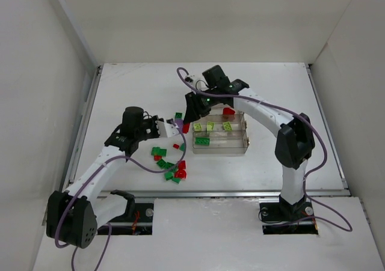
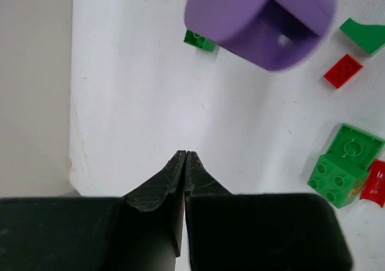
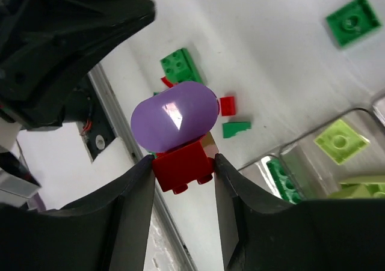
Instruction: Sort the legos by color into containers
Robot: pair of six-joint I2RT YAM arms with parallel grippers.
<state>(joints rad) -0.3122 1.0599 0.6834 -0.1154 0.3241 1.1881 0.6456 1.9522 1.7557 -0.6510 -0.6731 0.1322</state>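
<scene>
Right end effector (image 3: 183, 161) tight around a red-and-purple lego (image 3: 182, 173), its underside hidden; left end effector (image 2: 185, 155) fully together, empty.

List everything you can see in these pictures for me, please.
tray: one, clear, mid-table.
lime bricks: three, lime, in tray.
green brick: one, green, in tray's near side.
red brick: one, red, tray's far edge.
loose bricks: about eleven, green and red, left of tray.
held brick: one, red, between right jaws.
rounded piece: one, purple, on held brick.
table: one, white.
left arm: white-black, jaws shut, empty.
right arm: white-black, jaws shut on held brick.
</scene>
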